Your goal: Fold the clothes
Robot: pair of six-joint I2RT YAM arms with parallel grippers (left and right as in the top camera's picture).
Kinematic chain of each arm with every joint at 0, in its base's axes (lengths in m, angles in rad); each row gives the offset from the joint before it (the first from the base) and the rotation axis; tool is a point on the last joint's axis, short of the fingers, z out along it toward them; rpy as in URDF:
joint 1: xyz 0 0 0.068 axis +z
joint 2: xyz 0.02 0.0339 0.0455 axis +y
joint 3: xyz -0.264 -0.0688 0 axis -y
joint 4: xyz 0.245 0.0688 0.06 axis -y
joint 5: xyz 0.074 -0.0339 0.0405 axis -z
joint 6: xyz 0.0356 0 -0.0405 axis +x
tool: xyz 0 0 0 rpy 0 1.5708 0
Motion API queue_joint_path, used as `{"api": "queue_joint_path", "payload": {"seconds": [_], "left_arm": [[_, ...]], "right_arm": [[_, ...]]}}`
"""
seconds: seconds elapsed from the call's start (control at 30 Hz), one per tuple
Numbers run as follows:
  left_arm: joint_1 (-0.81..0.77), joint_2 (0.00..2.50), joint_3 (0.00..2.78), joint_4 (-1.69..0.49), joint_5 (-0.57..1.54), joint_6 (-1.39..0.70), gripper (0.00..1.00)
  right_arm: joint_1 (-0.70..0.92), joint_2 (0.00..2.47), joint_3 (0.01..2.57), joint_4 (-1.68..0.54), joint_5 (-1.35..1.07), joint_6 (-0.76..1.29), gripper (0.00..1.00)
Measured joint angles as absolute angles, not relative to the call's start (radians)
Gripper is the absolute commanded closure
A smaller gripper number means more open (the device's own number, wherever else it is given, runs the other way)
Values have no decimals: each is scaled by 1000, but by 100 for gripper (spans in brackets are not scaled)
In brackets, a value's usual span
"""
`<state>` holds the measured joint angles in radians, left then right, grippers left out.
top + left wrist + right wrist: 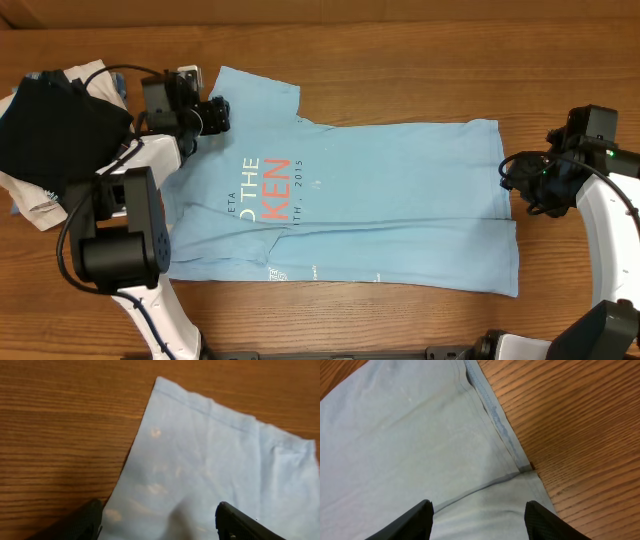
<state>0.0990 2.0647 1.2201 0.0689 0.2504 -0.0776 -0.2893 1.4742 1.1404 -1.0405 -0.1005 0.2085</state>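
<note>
Overhead view: sky-blue T-shirt [380, 190] lies spread on the wooden table [400, 40], white and orange-red lettering [272, 188] facing up, its near long edge folded over itself. Only this view shows the pile at the table's left end, a black garment [55, 125] on top of white garments [40, 205], beside the left arm's forearm but apart from the shirt.

Left wrist view: gives what the overhead cannot, the sleeve [210, 450] close up, its stitched edge and one corner lying flat on bare wood.

Right wrist view: shows the hem [492, 415] seam close up, with a small step where one layer juts past the other.

Arm pose: left arm reaches along the shirt's left end, wrist pointing at the far sleeve. Right arm bends in from the right edge, wrist pointing at the hem.

Left gripper [215, 115]: jaws apart, fingers [240, 522] straddling the sleeve's edge, one over wood, one over cloth. No fabric pinched between them; contact with the cloth cannot be told.

Right gripper [515, 180]: jaws spread over the hem, cloth lying flat between the tips [479, 510], nothing grasped.
</note>
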Motion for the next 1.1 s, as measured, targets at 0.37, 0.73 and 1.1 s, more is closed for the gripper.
{"api": "queue_joint_path", "payload": {"seconds": [0.37, 0.73, 1.1], "left_arm": [[99, 2112, 1221, 84, 220, -68, 35], [99, 2116, 1225, 62, 214, -50, 90], [99, 2088, 1246, -92, 235, -49, 95]], "right_arm": [[-289, 1474, 1140, -1041, -101, 209, 37], [-289, 1474, 1140, -1044, -101, 209, 38], [-289, 1476, 1141, -888, -101, 186, 42]]}}
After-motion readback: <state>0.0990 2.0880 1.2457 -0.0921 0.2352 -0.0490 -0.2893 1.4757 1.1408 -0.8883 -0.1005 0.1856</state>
